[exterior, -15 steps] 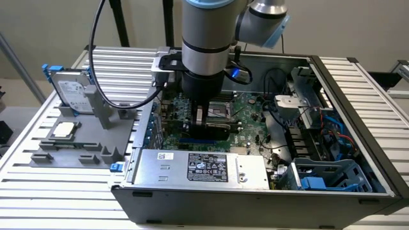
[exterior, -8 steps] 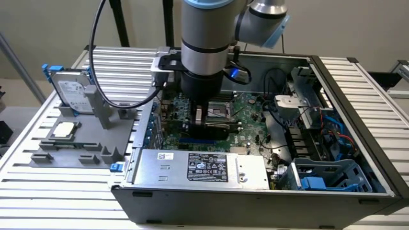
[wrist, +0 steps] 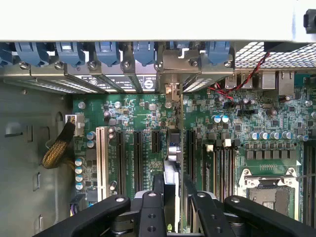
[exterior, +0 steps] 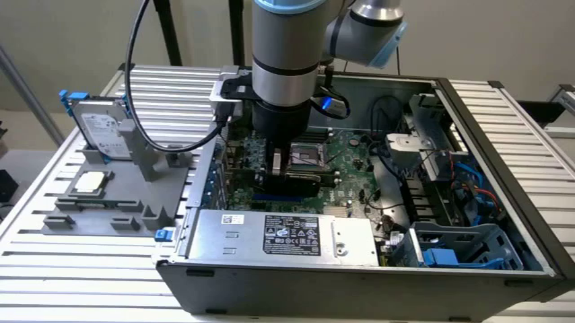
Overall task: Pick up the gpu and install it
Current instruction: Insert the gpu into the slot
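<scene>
The black two-finger gripper (wrist: 173,197) is closed around the thin black gpu card (wrist: 172,163), which stands on its edge between the fingers (wrist: 150,207). In the wrist view the card runs from the gripper up to its silver bracket (wrist: 173,91), near the blue slot clips (wrist: 106,52).

In the exterior view the gripper (exterior: 292,176) is low inside the open grey computer case (exterior: 503,134), at the frame centre, over the green motherboard (exterior: 346,151). A grey power supply box (exterior: 279,235) lies below it.

At the left, the grey parts holder (exterior: 117,195) carries a silver hard drive (exterior: 104,128) and a small silver CPU chip (exterior: 90,182).
</scene>
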Controlling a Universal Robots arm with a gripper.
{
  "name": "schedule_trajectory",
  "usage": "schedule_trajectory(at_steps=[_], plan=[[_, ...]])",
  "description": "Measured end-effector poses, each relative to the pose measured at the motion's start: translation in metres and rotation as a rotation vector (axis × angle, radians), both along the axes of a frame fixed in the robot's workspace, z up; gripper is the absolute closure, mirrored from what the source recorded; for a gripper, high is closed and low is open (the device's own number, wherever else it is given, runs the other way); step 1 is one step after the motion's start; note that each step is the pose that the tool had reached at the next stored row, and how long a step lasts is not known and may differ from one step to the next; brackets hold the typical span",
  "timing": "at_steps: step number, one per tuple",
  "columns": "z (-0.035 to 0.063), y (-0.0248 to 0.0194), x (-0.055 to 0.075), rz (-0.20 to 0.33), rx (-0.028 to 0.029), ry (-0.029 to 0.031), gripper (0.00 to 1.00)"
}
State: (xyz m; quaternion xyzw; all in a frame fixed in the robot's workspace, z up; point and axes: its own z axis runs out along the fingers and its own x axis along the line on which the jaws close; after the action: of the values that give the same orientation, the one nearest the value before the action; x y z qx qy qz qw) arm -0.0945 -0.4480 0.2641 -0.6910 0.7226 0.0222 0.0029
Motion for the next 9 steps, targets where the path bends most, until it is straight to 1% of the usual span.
schedule_trajectory(at_steps=[9], plan=[[-0.0045,0.0014,-0.0023,0.000,-0.0064,0.0009,1.00]])
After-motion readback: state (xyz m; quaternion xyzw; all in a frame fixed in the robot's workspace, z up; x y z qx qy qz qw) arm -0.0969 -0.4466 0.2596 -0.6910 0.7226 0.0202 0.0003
